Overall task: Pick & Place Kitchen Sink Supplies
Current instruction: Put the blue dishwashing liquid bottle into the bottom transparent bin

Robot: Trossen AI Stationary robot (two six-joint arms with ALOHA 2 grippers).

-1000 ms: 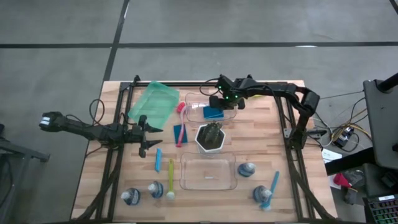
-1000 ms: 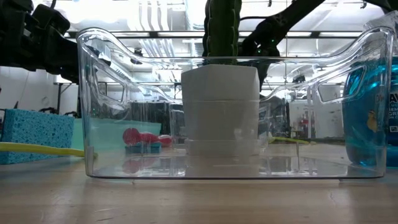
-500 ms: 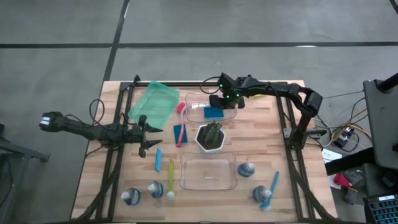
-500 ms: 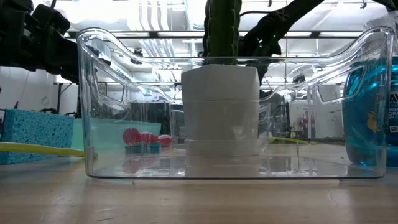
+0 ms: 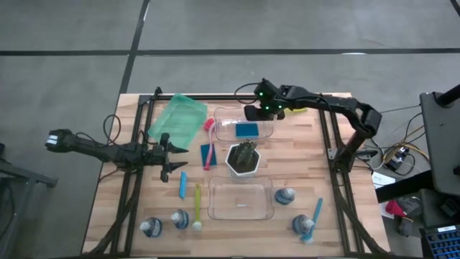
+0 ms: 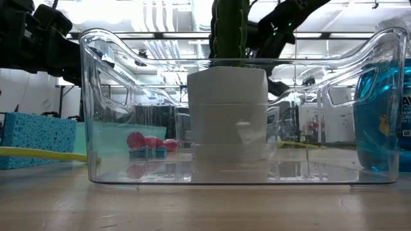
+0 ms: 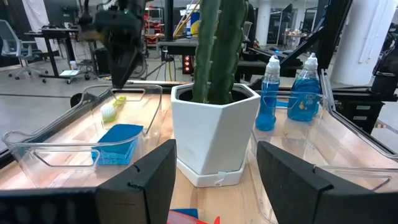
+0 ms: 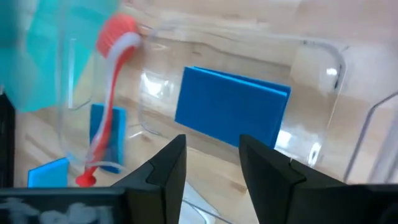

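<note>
My right gripper [image 5: 253, 113] is open and empty, above the far edge of the far clear bin [image 5: 224, 124]. A flat blue sponge [image 5: 246, 130] lies flat on that bin's floor; it also shows in the right wrist view [image 8: 233, 115]. My left gripper [image 5: 169, 152] waits open and empty at the table's left. A pink brush [image 5: 208, 140] lies across a second blue sponge [image 5: 205, 153]. A third blue sponge on its edge, a yellow brush [image 5: 198, 205] and two bottles [image 5: 151, 228] [image 5: 180, 218] lie near left. A third bottle [image 5: 285, 196] stands right of the near bin.
A white hexagonal pot [image 5: 244, 160] with a dark plant stands between the far bin and the near clear bin [image 5: 241, 199]. A green tray [image 5: 178, 121] lies at the far left. Another bottle [image 5: 301, 224] and a blue brush [image 5: 316, 211] lie near right.
My right gripper has gone up and back toward the table's far edge, away from the blue sponge. The sponge stays lying in the far bin.
</note>
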